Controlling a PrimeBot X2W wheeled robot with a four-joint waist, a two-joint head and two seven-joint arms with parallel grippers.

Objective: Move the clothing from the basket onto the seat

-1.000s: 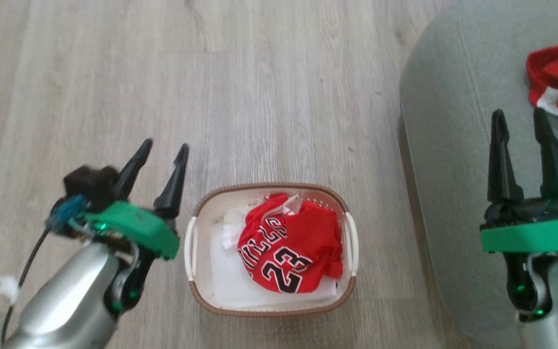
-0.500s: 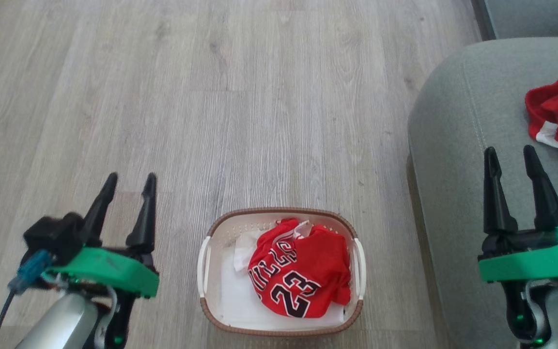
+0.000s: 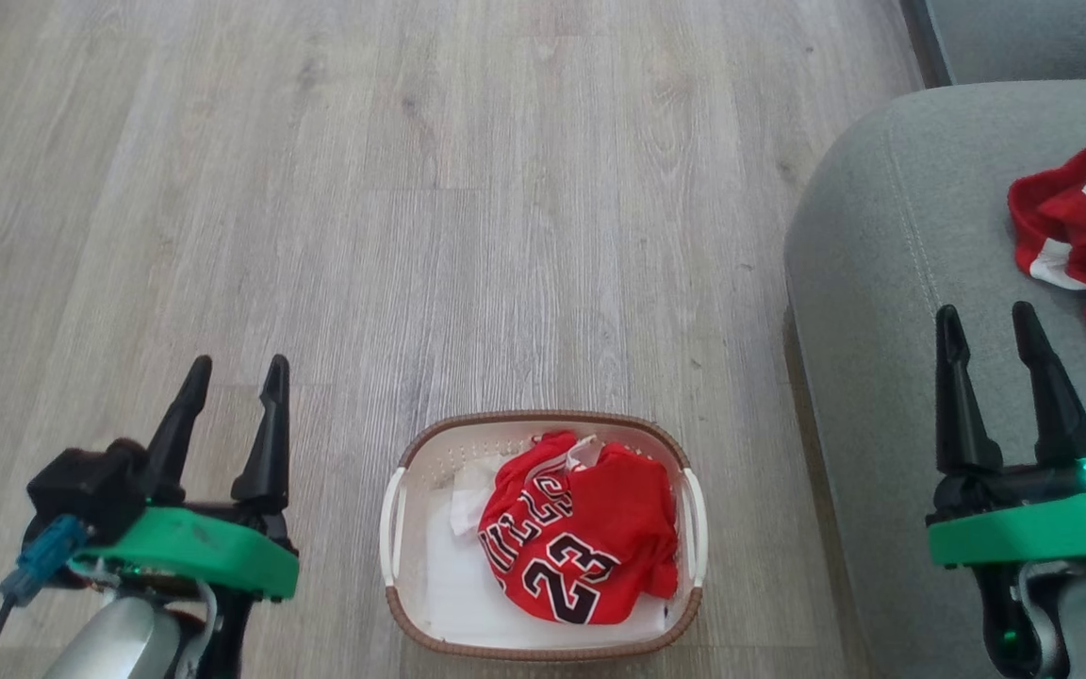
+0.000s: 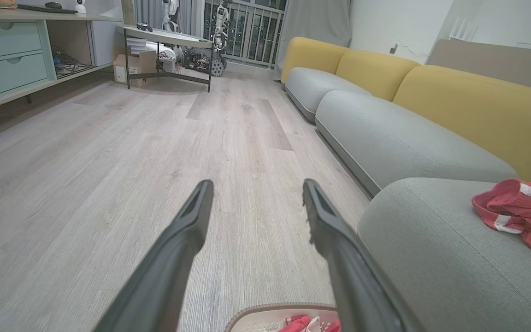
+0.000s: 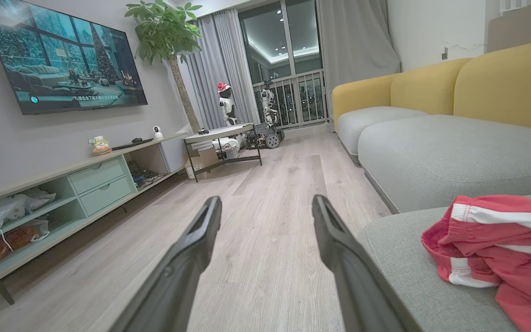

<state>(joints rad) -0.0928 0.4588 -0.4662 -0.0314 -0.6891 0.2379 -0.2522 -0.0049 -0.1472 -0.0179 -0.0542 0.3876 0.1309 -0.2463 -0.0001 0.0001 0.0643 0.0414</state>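
Note:
The white basket (image 3: 399,514) with a brown rim sits on the floor at the bottom centre of the head view. Inside it lies a crumpled red jersey (image 3: 581,547) lettered "23" on top of white fabric (image 3: 453,585). Red shorts (image 3: 1085,236) with white trim rest on the grey-green seat (image 3: 873,283) at the right, also seen as shorts (image 5: 500,240) in the right wrist view. My left gripper (image 3: 234,366) is open over the floor, left of the basket. My right gripper (image 3: 984,315) is open above the seat, beside the shorts. Both hold nothing.
Pale wood floor (image 3: 411,189) stretches ahead and to the left. More grey cushions with yellow backs (image 4: 385,78) run along the right. A low TV cabinet (image 5: 62,184) and a small table (image 5: 221,136) stand far off.
The camera tilted, so the basket and seat shifted down in the picture. My left gripper drew back to the lower left, away from the basket. The right gripper kept its place over the seat.

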